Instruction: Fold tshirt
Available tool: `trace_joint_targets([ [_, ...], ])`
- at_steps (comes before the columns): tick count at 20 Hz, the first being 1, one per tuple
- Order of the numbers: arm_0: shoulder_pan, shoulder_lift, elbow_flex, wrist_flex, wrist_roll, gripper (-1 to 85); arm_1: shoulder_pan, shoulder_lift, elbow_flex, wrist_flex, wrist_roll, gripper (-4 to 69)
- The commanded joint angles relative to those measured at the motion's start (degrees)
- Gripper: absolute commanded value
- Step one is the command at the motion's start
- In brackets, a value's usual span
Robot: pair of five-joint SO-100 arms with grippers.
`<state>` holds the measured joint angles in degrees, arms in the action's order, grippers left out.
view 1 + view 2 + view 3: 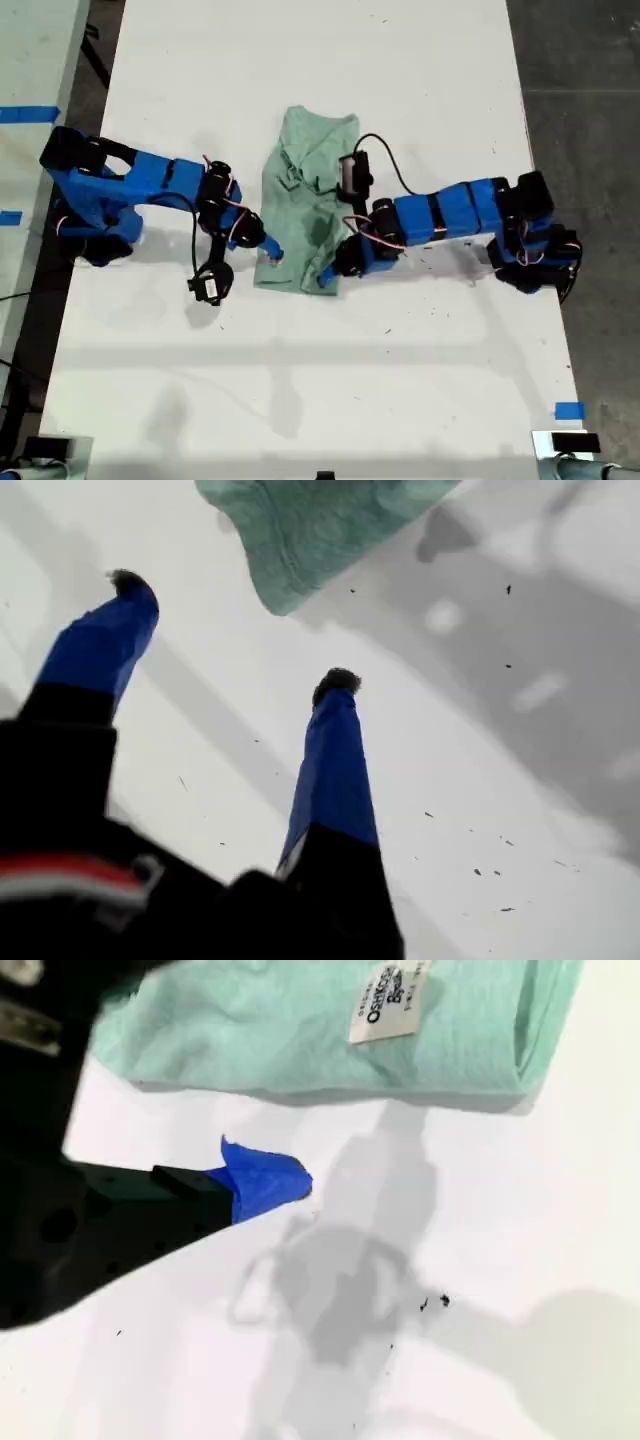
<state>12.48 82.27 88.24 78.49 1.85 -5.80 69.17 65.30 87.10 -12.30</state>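
Both hands hang low over the white surface (pixel 400 60): my first hand (pixel 235 630) spread wide and empty, my second hand's (pixel 270 1180) spread unreadable. One tshirt (pixel 305 200), folded, lies just ahead of each hand, between two arms.

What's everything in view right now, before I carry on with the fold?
tshirt: one, pale mint-green, partly folded, mid-table between the arms
tag: one, white, on the tshirt
table: one, white
tape: one blue piece, table's lower corner at the exterior view's right; more blue at that view's left edge
arms: two, blue and black, one on each side of the exterior view
my first gripper: open, empty, near a tshirt corner
my second gripper: one blue fingertip showing, beside the tshirt
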Motion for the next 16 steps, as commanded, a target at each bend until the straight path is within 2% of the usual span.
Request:
trace_joint_targets([
  [1, -1.8, -5.2, -7.2, -2.6, 2.1, 34.4, 1.6, -1.4, -4.7, -1.8, -0.9, 30.1],
  [6, -3.5, -18.6, -13.8, -5.4, 2.5, 31.8, 4.1, -9.1, -5.5, -6.5, -2.0, 29.9],
  [10, -3.0, -24.7, -17.2, -5.3, 1.1, 21.1, 5.4, -22.0, -13.3, -9.4, -2.9, 26.7],
  [11, -2.8, -25.2, -17.2, -5.3, 0.3, 14.9, 5.4, -23.7, -14.1, -10.1, -2.4, 22.8],
  [12, -2.6, -25.6, -17.2, -5.3, -0.7, 7.9, 5.4, -24.5, -14.1, -10.5, -1.5, 14.5],
  [13, -2.4, -25.7, -17.2, -5.4, -1.2, 4.8, 5.2, -24.8, -14.1, -10.5, -1.1, 4.1],
  [14, -2.1, -25.6, -17.4, -5.4, -1.8, 1.5, 4.7, -24.7, -14.1, -10.4, -1.1, -1.7],
  [16, -1.0, -25.6, -19.0, -5.4, -1.4, 0.0, 3.4, -23.2, -14.1, -9.5, -1.1, -1.7],
])
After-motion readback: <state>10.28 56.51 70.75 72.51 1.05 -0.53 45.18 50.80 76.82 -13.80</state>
